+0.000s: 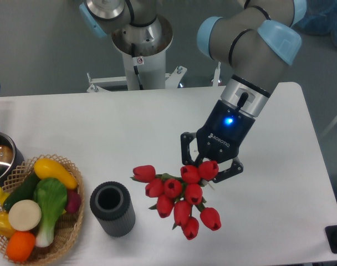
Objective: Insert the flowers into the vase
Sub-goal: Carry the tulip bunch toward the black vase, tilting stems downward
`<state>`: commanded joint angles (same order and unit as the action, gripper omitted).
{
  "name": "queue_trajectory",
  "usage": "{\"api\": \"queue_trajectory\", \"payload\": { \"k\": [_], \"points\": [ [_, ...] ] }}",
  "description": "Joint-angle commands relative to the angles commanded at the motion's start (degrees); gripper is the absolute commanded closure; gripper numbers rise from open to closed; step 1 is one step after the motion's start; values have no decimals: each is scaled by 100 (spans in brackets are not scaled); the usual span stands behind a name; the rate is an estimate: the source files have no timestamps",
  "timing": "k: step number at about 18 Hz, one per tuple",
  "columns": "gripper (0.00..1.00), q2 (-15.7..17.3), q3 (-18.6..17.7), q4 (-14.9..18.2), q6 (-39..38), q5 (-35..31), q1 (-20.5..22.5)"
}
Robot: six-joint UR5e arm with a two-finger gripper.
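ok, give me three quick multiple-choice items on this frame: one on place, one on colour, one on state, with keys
1. Where is the vase relative to the wicker basket?
A. inside it
B. just right of it
C. behind it

2. What colour are the tulips?
A. yellow
B. white
C. red

3. What is the tool doing?
A. holding the tulips above the table
B. open, holding nothing
C. gripping the vase

Key: B, the vase stands on the table beside the basket's right rim; C, every bloom is red; A, the bunch hangs from the tool.

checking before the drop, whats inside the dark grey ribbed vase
The dark grey ribbed cylindrical vase shows only a dark, empty-looking opening; its bottom is in shadow and cannot be seen. The red artificial tulips hang in the gripper, right of it.
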<state>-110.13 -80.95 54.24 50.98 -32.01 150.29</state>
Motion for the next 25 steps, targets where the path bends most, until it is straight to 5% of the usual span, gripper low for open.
{"api": "queue_trajectory", "payload": {
  "k": [18,25],
  "points": [
    [86,-26,-9,-282,-177,1846,9],
    [87,-44,-44,-317,-159,2041,-35]
  ]
}}
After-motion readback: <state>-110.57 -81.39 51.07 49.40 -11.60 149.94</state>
